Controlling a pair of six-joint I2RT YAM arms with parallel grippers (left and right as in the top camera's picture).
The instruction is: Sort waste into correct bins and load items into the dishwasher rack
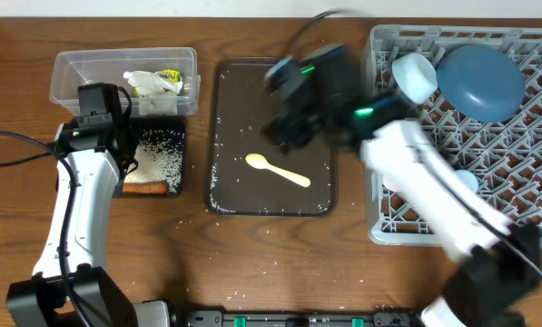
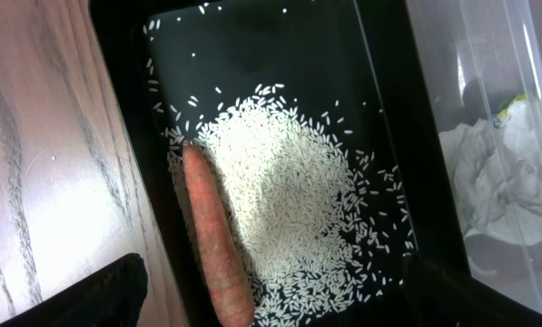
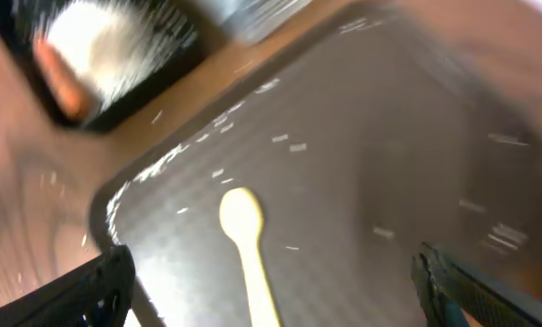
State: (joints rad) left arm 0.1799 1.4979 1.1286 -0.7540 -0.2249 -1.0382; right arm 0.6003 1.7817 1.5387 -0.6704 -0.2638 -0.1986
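The shallow black bin (image 1: 176, 145) holds a pile of white rice (image 2: 280, 200) and the orange carrot-like stick (image 2: 218, 250). My left gripper (image 1: 125, 162) hovers open at the bin's left edge. The stick lies loose on the bin floor between its fingers (image 2: 98, 295). Crumpled white paper with a yellow-green wrapper (image 1: 154, 84) sits in the clear bin (image 1: 71, 68). The pale yellow spoon (image 1: 278, 170) lies on the brown serving tray (image 1: 230, 100). Above it my right gripper (image 1: 289, 132), blurred, is open and empty. The spoon (image 3: 248, 245) shows between its fingertips (image 3: 93, 291).
The grey dishwasher rack (image 1: 525, 154) on the right holds a dark blue plate (image 1: 479, 82), a white-and-blue bowl (image 1: 414, 74) and a light blue cup (image 1: 468, 182). Stray rice grains dot the brown tray's edges and the table in front of it.
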